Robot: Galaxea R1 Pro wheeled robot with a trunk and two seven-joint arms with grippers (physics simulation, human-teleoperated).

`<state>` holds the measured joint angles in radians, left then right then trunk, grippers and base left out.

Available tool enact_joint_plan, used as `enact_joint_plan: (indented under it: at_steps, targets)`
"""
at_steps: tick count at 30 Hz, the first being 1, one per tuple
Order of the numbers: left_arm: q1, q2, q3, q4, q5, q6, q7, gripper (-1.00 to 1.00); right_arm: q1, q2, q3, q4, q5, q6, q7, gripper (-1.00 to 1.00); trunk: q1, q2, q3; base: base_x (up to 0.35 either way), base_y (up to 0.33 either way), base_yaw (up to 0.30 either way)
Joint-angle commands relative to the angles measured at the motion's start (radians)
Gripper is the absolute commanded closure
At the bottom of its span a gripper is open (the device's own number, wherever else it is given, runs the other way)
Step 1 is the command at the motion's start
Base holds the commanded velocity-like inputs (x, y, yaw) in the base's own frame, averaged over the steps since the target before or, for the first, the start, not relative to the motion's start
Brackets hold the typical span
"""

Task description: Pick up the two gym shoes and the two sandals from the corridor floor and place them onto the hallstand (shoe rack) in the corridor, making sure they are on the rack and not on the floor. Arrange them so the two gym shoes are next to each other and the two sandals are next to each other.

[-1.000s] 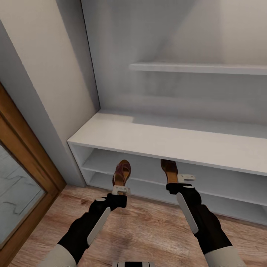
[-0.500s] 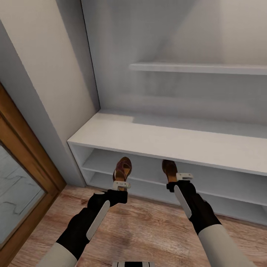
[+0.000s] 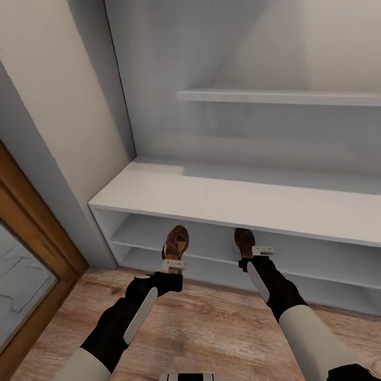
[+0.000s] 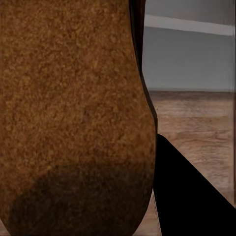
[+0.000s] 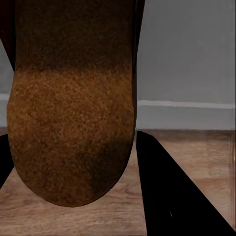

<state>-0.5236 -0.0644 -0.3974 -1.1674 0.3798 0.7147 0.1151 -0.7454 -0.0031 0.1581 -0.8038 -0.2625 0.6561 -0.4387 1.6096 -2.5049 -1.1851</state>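
Two brown leather flip-flop sandals: left one (image 3: 175,242) pinched in my left gripper (image 3: 173,264), right one (image 3: 243,242) pinched in right gripper (image 3: 255,254), toes inside upper shelf opening of long white hallstand (image 3: 233,203). Placing step; next I lower, then release.

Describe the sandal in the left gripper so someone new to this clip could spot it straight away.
Find the long low white hallstand against the wall, with open shelves under its flat top. At its upper shelf opening two brown sandals are held out by the arms. The one in the left gripper, the left sandal, shows its dark straps, unlike the other sandal.
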Motion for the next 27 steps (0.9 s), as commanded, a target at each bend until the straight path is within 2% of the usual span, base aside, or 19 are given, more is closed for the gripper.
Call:
enact_joint_plan:
  at_steps: [1, 9, 16, 23, 27]
  targets:
    - [0.000, 0.000, 0.000, 0.000, -0.002, 0.000, -0.002, 1.00, 0.000, 0.000, 0.000, 0.001, -0.003, -0.002, -0.002, 1.00, 0.000, 0.000, 0.000, 0.000, 0.000, -0.259]
    - [0.003, 0.000, 0.000, 0.000, -0.002, -0.002, -0.002, 1.00, -0.001, 0.000, 0.000, 0.004, -0.004, -0.004, -0.003, 1.00, 0.000, 0.000, 0.000, 0.000, 0.000, -0.227]
    - [0.006, 0.000, 0.000, -0.001, -0.002, -0.002, -0.002, 1.00, -0.002, 0.000, 0.000, 0.005, -0.004, -0.004, -0.003, 1.00, 0.000, 0.000, 0.000, 0.032, 0.008, -0.036]
    - [0.008, 0.000, 0.000, 0.000, -0.001, -0.002, -0.002, 1.00, -0.003, -0.001, -0.002, 0.005, -0.005, -0.003, -0.003, 1.00, 0.000, 0.000, 0.000, 0.225, 0.103, -0.004]
    - [0.008, 0.000, 0.000, -0.001, -0.001, -0.003, -0.002, 1.00, -0.003, 0.000, -0.026, 0.010, -0.007, -0.003, -0.003, 1.00, 0.000, 0.000, 0.000, 0.077, 0.036, -0.001]
